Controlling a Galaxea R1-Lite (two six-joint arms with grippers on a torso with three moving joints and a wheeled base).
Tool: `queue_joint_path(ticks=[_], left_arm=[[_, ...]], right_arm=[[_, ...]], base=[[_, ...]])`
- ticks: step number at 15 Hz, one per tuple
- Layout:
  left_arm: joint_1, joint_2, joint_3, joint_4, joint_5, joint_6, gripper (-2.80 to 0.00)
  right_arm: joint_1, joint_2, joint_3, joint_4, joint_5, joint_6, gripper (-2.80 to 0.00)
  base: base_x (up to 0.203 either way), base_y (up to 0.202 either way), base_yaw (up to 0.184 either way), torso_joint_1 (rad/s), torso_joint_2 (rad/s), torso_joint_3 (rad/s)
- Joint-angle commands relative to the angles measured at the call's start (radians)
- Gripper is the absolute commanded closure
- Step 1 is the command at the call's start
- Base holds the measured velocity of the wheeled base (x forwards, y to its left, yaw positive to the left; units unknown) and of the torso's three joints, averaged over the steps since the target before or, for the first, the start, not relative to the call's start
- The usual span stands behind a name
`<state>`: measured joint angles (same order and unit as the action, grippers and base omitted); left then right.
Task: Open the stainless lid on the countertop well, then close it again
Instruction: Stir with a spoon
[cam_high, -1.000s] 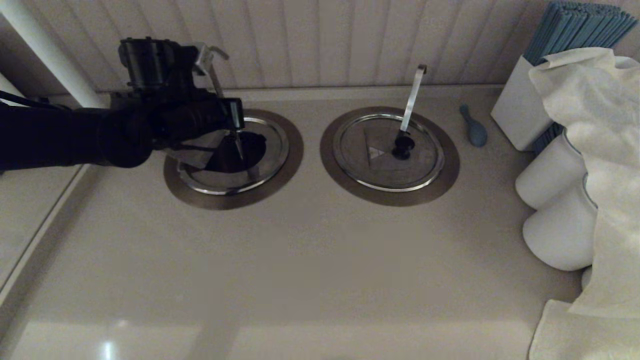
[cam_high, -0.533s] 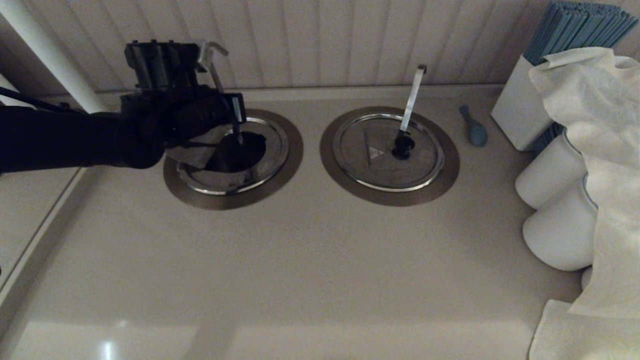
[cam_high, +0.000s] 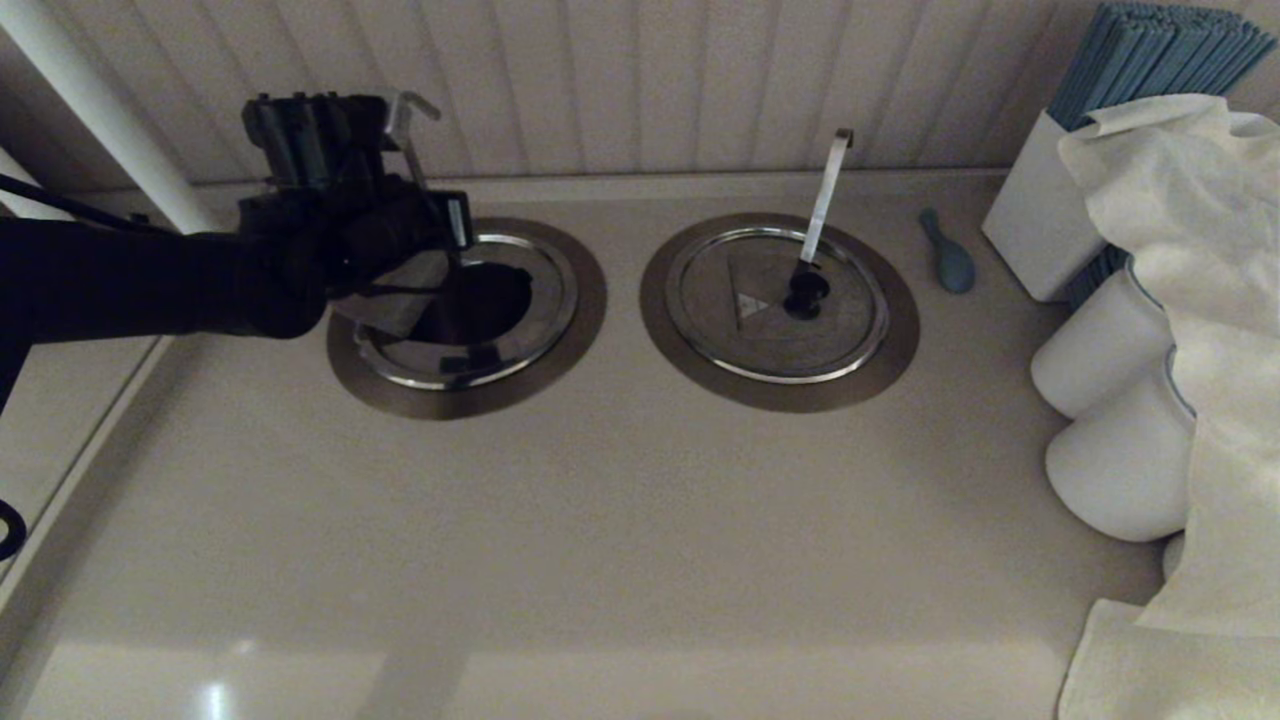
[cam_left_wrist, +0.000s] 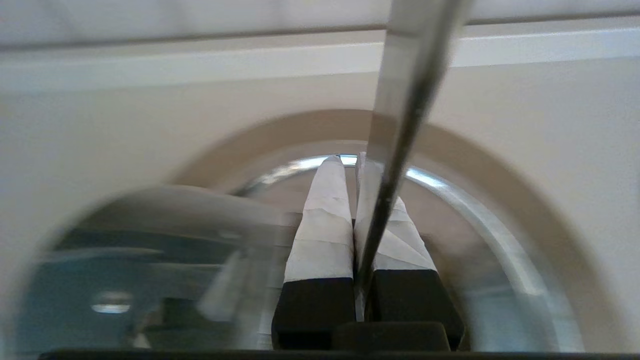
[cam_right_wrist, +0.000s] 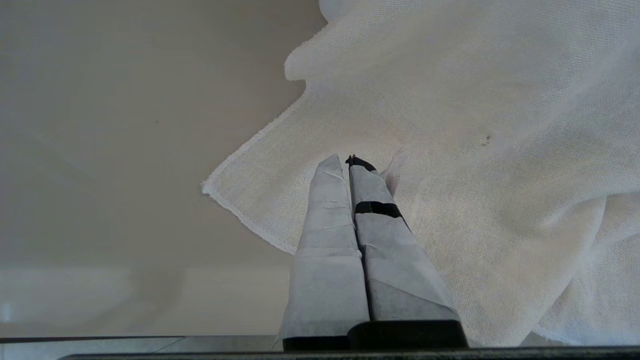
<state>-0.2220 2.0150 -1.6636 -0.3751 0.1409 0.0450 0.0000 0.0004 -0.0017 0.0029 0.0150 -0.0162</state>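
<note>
The countertop well (cam_high: 575, 335) sits at the left, and its dark inside (cam_high: 480, 295) is exposed. Under my left arm, the stainless lid (cam_high: 385, 300) is tilted up on edge; it also shows as a blurred disc (cam_left_wrist: 165, 210). My left gripper (cam_high: 458, 240) (cam_left_wrist: 350, 160) hangs over the well. Its fingers are shut, and the thin grey hooked utensil handle (cam_high: 415, 150) (cam_left_wrist: 400, 125) runs through the slit between them. The lid's knob is hidden. My right gripper (cam_right_wrist: 348, 159) is parked shut over a white cloth (cam_right_wrist: 475, 125), outside the head view.
The twin lid (cam_high: 770, 320) lies flat in its collar at centre right, with a broad bright handle (cam_high: 825, 190). Further right are a blue spoon (cam_high: 950, 255), a white box of blue sticks (cam_high: 1040, 200), white cylinders (cam_high: 1100, 350) and draped cloth (cam_high: 1200, 300). The panelled wall (cam_high: 640, 90) stands behind.
My left gripper has shifted slightly left and back, and the hooked handle has leaned the same way. The tilted lid stays raised.
</note>
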Motion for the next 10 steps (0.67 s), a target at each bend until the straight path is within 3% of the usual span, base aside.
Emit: queue_joint_path(ticks=[1, 6, 8, 10], left_arm=[[0.01, -0.006, 0.006, -0.002, 0.003, 0.018, 0.0], [0.018, -0.034, 0.046, -0.002, 0.023, 0.063, 0.0], [0.018, -0.067, 0.1, -0.001, 0.02, 0.131, 0.0], [0.01, -0.07, 0.102, 0.004, 0.014, 0.127, 0.0]], right_arm=[[0.0, 0.0, 0.0, 0.0, 0.0, -0.001, 0.0], [0.0, 0.0, 0.0, 0.0, 0.0, -0.001, 0.0], [0.002, 0.0, 0.0, 0.0, 0.0, -0.001, 0.0], [0.0, 0.0, 0.0, 0.0, 0.0, -0.001, 0.0]], base=[[0.0, 0.0, 0.0, 0.0, 0.0, 0.0], [0.0, 0.0, 0.0, 0.0, 0.0, 0.0], [0.0, 0.0, 0.0, 0.0, 0.0, 0.0], [0.0, 0.0, 0.0, 0.0, 0.0, 0.0]])
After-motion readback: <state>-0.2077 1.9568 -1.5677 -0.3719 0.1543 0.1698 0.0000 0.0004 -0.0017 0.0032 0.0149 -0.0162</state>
